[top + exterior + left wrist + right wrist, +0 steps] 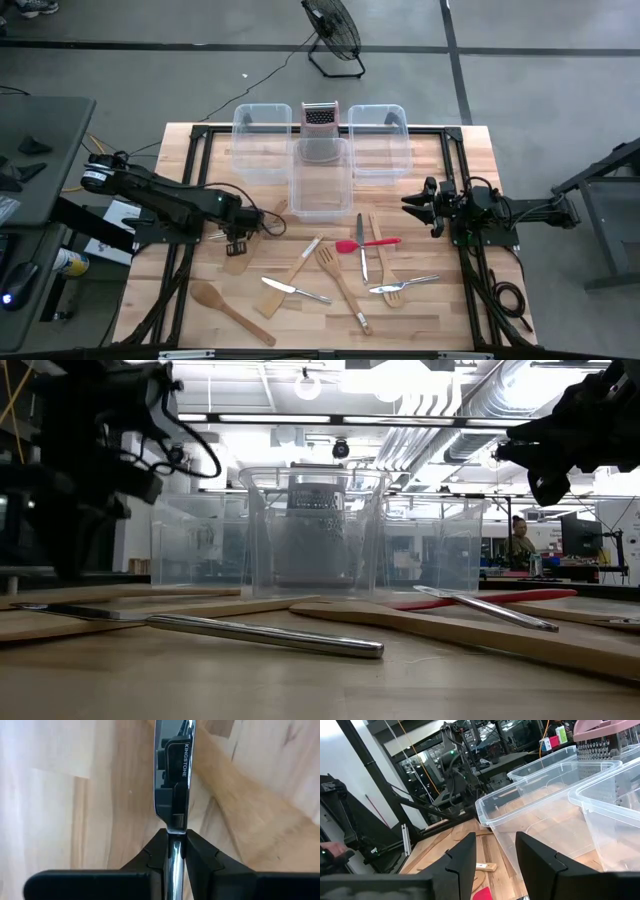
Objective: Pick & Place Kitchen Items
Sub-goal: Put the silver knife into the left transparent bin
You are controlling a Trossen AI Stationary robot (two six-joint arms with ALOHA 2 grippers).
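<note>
My left gripper (238, 243) points down at the table's left side, shut on a silver knife (172, 770) with a stamped blade. A wooden utensil (237, 264) lies on the table beneath it. The other kitchen items lie flat in the middle: a wooden spoon (230, 310), a knife (295, 291), a wooden fork (340, 280), a red-headed spatula (368, 244) and another metal knife (405, 286). My right gripper (415, 203) hangs level at the right, open, with nothing between its fingers (467, 860). My left gripper pinches the knife's silver handle just behind the blade (175, 851) between its two fingers. The fingers come from above, pointing down, and the knife lies about level across them, sticking out on both sides. The blade's tip is out of the picture.
Three clear bins stand at the far side: left (262, 140), middle (320, 180) and right (378, 140). A metal grater (320, 118) stands behind the middle one. Bare wood lies along the near left edge (160, 300).
</note>
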